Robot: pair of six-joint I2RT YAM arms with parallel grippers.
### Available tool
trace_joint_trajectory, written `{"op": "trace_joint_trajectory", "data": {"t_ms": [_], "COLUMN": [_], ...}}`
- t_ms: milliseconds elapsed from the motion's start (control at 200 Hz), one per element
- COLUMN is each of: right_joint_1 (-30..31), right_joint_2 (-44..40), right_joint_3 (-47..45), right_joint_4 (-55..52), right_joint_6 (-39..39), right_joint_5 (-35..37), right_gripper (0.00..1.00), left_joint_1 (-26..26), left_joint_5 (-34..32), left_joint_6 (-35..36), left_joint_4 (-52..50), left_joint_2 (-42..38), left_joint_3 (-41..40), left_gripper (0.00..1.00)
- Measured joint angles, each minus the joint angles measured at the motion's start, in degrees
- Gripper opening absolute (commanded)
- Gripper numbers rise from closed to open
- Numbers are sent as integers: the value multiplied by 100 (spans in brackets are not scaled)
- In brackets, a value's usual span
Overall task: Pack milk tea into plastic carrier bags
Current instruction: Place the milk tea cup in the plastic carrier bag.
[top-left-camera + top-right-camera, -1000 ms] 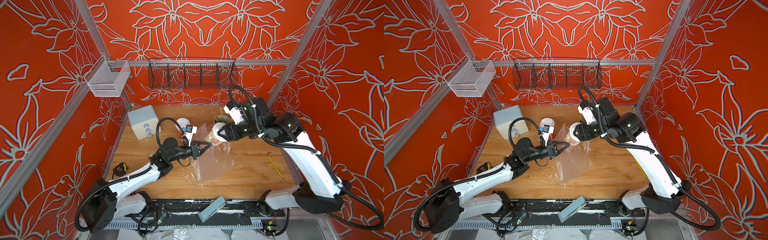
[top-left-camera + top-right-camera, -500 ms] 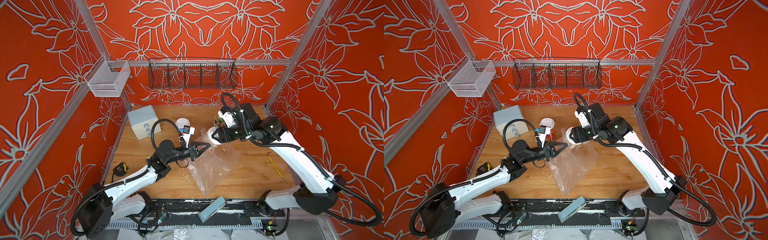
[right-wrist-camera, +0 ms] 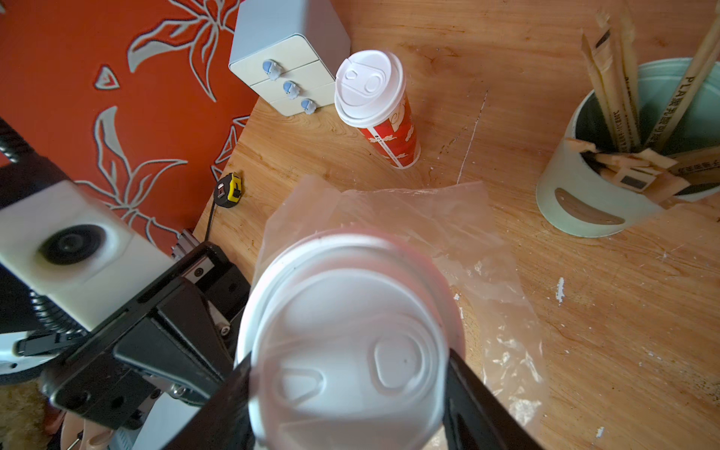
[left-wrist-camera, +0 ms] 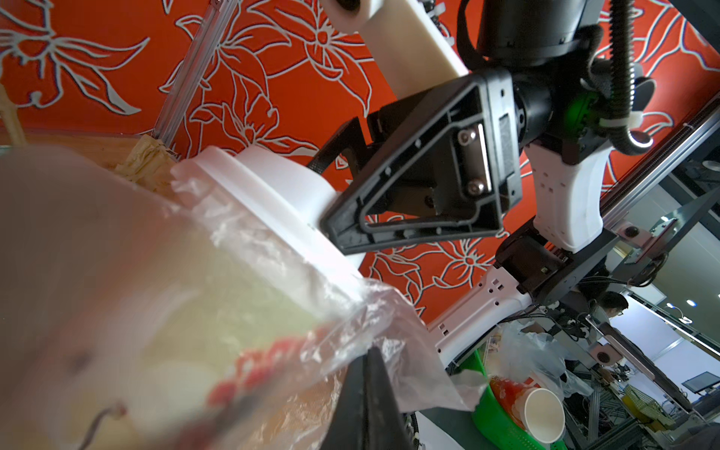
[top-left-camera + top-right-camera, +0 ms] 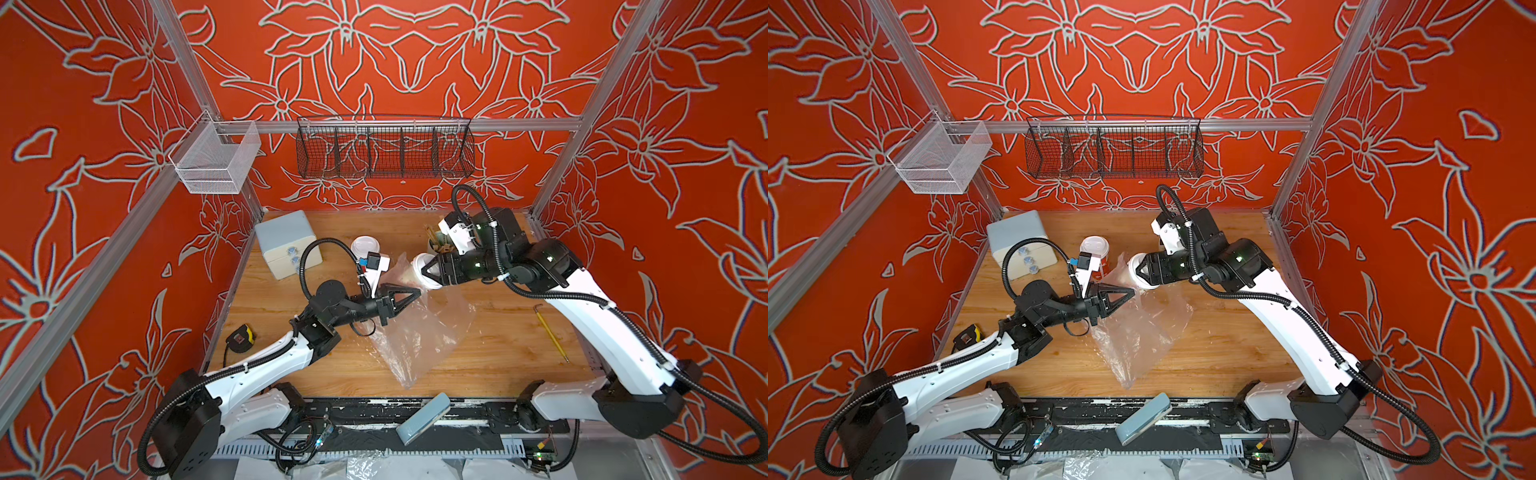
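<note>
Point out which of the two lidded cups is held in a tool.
The cream cup with orange-red print: the right tool grips it at the lid end, tilted, its body inside the plastic bag. The red-printed cup stands free on the table.

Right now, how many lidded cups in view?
2. A red cup stands on the table beside the drawer box; a cream cup is held in the right gripper, its body inside the bag's mouth. None looks hidden.

A red-printed cup (image 3: 383,120), a cream cup (image 3: 346,343), a clear bag (image 5: 419,332), orange floral walls (image 5: 374,62)
</note>
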Motion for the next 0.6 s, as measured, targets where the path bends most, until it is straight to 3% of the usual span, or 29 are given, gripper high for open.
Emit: {"op": "trace_joint_trajectory", "data": {"t_ms": [600], "right_joint_1": [-109], "right_joint_2": [13], "right_joint_3": [-164], "right_joint_4": [-37], "right_joint_6": [142], "right_joint_5": [-605], "right_gripper": [33], "left_joint_1": [11], "left_joint_5": [549], "left_joint_6": [396], "left_joint_4": [68], "left_joint_2": [420], "left_joint_3": [90], "left_gripper": [0]}}
